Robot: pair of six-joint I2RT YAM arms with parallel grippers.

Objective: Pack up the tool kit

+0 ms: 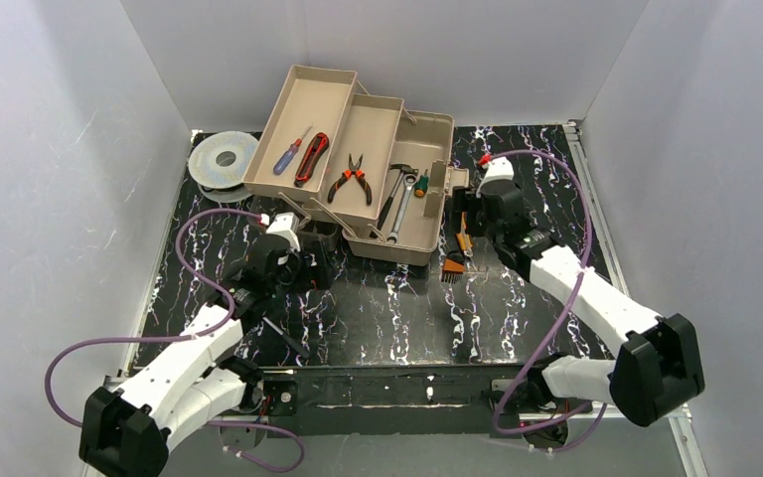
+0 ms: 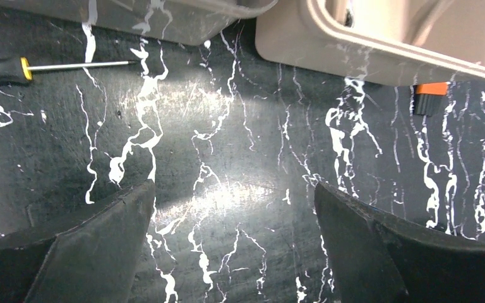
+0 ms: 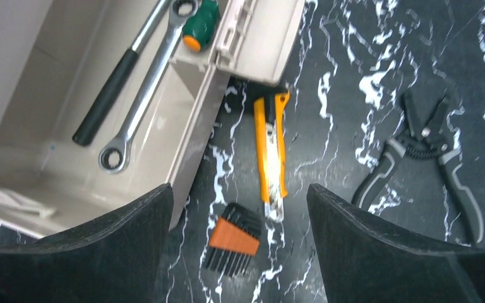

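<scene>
- Tool kit: the toolbox stands open at 12 o'clock on the surface, with its trays swung out toward 10 o'clock. A wrench lies inside.
- Right jaws: spread wide and empty, they hover over the utility knife. The knife lies on the surface just beside the box wall, at the box's 4 o'clock.
- Left jaws: also wide and empty, above bare surface. A screwdriver lies at their 10 o'clock.
- Step in hand, by my judgement: lifting the knife. Descend centred on mid-handle and close across its narrow width.
- Caution: the 9 o'clock finger must clear the box wall. The hex-key holder sits just beside the knife's near end.
</scene>
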